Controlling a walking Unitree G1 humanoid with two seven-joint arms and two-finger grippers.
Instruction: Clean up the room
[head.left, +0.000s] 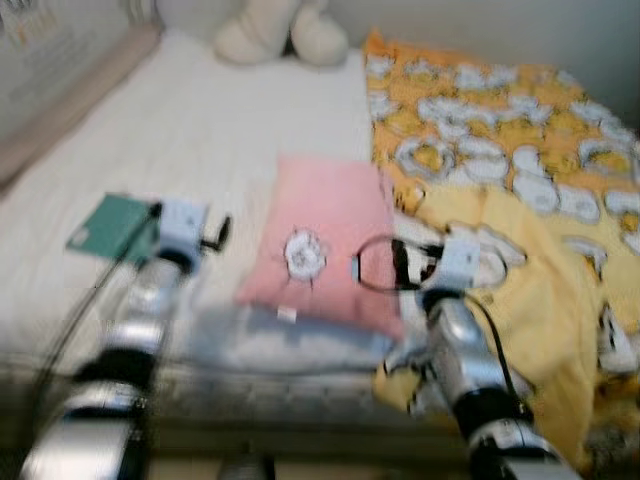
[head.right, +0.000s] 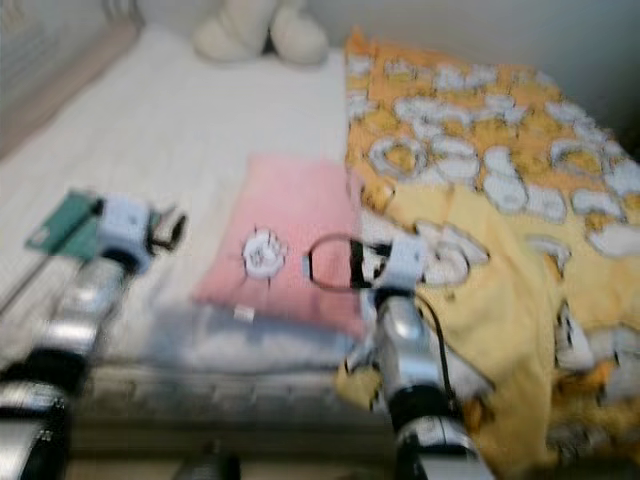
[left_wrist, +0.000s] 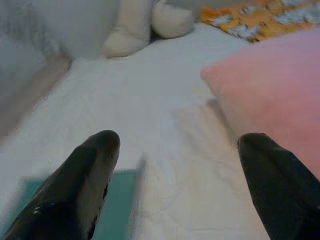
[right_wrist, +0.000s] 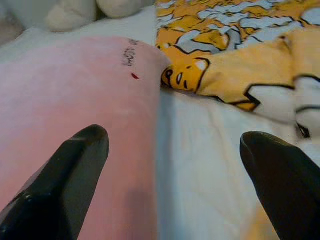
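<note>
Both arms reach forward over the near edge of a bed (head.left: 200, 130) with a white sheet; the head views are blurred. The left gripper (left_wrist: 177, 165) is at centre-left of the left eye frame, hovering over the sheet next to a green book (head.left: 108, 226) (flat, thin, maybe a notebook, cannot tell). Its fingers (left_wrist: 85, 170) stand wide apart and hold nothing. The right gripper (right_wrist: 172, 165) is at centre-right, low over the right edge of the pink pillow (head.left: 325, 240), also spread wide and empty.

The pink pillow lies in the middle of the frame w/ a small white round pattern on it, and its near end rests on the shaded white sheet (head.left: 290, 340) at the bed's front edge. At right, a yellow blanket (head.left: 520, 200) with white and orange cartoon print covers the bed from upper right to lower right, crumpled near the right arm. A cream plush toy (head.left: 280, 30) sits at top centre by the wall.

The left wrist view shows the green book just under the left finger and the pillow's corner beside the other one. The right wrist view shows a strip of white sheet btw. pillow and blanket, which touch farther back, and small dark print on the pillow, too blurred to read.
</note>
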